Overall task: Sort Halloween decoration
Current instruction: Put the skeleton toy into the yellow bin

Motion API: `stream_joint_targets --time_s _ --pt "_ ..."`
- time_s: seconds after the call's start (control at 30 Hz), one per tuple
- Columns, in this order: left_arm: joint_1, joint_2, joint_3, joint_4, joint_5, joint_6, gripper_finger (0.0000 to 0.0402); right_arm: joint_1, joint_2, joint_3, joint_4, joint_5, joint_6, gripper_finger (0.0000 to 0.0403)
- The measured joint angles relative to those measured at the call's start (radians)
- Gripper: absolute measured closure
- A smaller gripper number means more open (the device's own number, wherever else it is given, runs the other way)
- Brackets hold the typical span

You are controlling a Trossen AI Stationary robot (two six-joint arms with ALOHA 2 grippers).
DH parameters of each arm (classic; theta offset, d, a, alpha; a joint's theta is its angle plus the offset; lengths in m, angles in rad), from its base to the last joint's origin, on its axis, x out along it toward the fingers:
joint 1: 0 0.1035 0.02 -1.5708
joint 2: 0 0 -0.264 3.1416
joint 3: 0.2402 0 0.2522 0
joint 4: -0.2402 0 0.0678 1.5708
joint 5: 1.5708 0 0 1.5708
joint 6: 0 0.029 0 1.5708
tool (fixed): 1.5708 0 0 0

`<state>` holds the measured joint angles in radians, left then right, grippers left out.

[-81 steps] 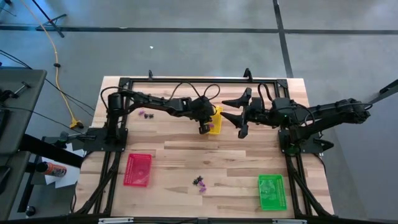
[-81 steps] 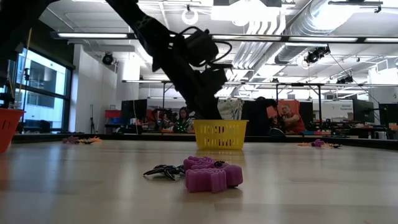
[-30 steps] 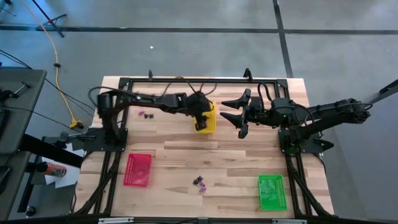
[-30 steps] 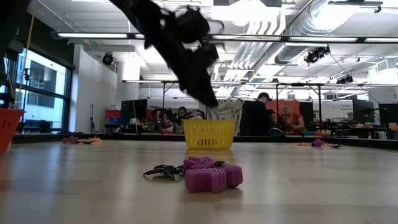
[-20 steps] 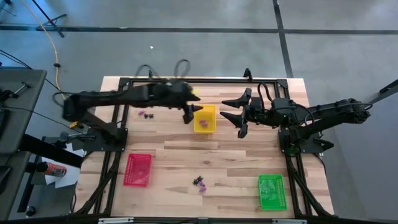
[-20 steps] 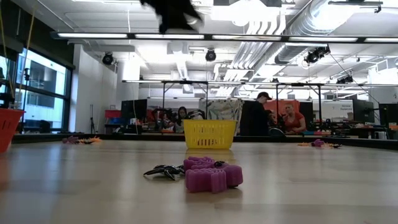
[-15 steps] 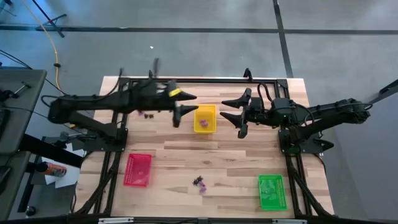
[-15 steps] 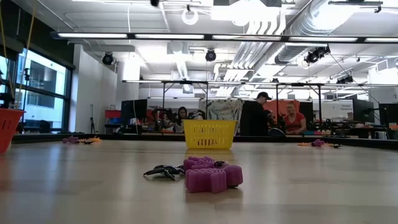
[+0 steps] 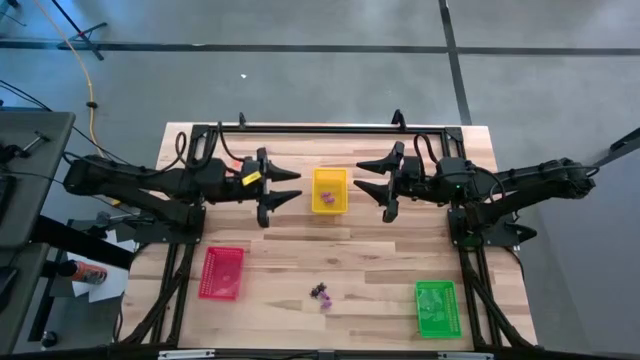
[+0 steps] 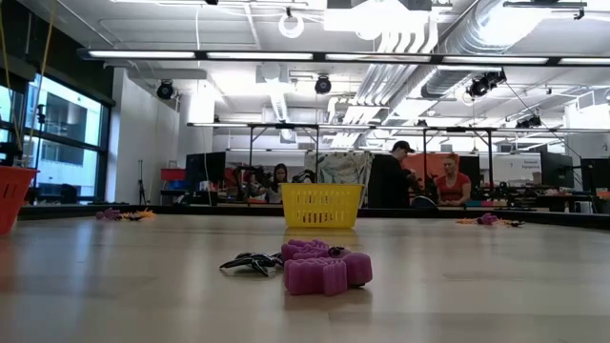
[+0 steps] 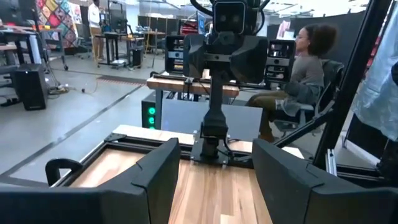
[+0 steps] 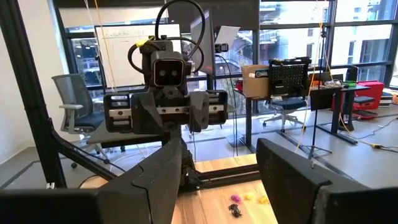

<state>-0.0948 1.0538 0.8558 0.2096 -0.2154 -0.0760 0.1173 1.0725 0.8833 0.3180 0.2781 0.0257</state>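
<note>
Since a second ago, we see the left arm has drawn back from the yellow tray [image 9: 329, 190], and the left gripper [image 9: 283, 193] now hangs over the table's left half, its fingers spread wide and empty. Near the front edge, a small clump of Halloween decoration [image 9: 321, 293] lies on bare wood: a knobbly purple trinket [image 10: 326, 268] touching a flat black one [image 10: 250, 262] in the low view. A second clump of trinkets [image 9: 234, 184] sits by the left arm near the far left, and the right wrist view shows purple, black and yellow bits [image 12: 239, 205] on the boards there.

We see smooth pale planks on the wooden table [image 9: 370, 260], framed by black rails. The yellow tray, lattice-walled, stands between the two grippers. A red tray [image 9: 222, 272] and a green tray [image 9: 435, 306] sit near the front corners, with open wood between them around the front clump.

The right gripper [image 9: 372, 187] hovers just right of the yellow tray, fingers parted and holding nothing. Both grippers are well apart from the front clump.
</note>
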Motion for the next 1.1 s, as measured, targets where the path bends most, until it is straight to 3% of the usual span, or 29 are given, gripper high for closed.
stream_joint_targets --time_s 0.23,0.47,0.8,0.9,1.1 --pt "0.003 0.000 0.000 -0.001 -0.001 0.001 0.0213 0.000 0.000 0.000 0.000 0.000 0.005 0.0199" --pt "0.003 0.000 0.001 -0.001 -0.011 0.001 0.0213 0.000 0.013 0.000 0.003 0.009 0.210 0.0199" --pt "0.003 0.000 0.001 -0.002 -0.031 -0.001 0.0213 0.120 0.258 0.001 -0.014 -0.262 0.176 0.0199" --pt "0.003 0.000 0.001 -0.002 -0.031 -0.001 0.0213 0.179 0.350 0.060 -0.117 -0.283 0.180 0.0199" --pt "0.003 0.000 0.001 -0.003 -0.031 0.000 0.0213 0.284 0.570 0.320 -0.547 -0.283 0.129 0.0199"
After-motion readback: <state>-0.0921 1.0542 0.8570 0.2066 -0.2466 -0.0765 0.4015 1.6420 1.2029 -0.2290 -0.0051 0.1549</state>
